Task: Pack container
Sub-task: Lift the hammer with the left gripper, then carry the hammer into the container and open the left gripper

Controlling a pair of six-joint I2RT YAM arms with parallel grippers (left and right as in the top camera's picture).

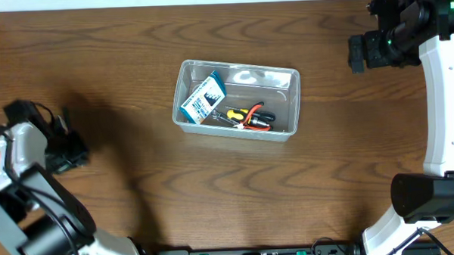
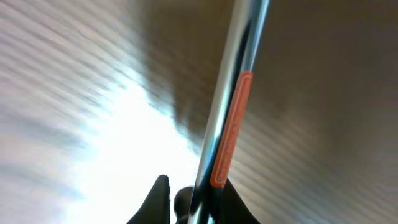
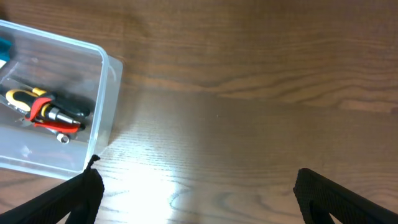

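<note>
Clear plastic container [image 1: 275, 92] sits at the table's centre, well apart from the left arm. Contents noted: a blue-and-white box [image 1: 203, 98] at its left end, and yellow- and red-handled hand tools [image 1: 245, 117] along the near wall. Packing is judged part done.

Left gripper [image 2: 196, 190] is out near the table's left edge, fingers clamped on a slender metal bar [image 2: 239, 56] bearing an orange strip. That wrist view is heavily blurred, so the bar's identity cannot be confirmed. Right gripper [image 3: 198, 171] hangs off the container's right end, fingers wide apart, holding nothing.

Step in hand, by judgement: bringing the bar to the container. The next move calls for a long reach rightward and a release over the bare floor at the right end, clear of the rim.

Surface: dark brown wood-grain table [image 1: 214, 196], glare-streaked in both wrist views. Of the room, only a pale strip shows beyond the far edge.
</note>
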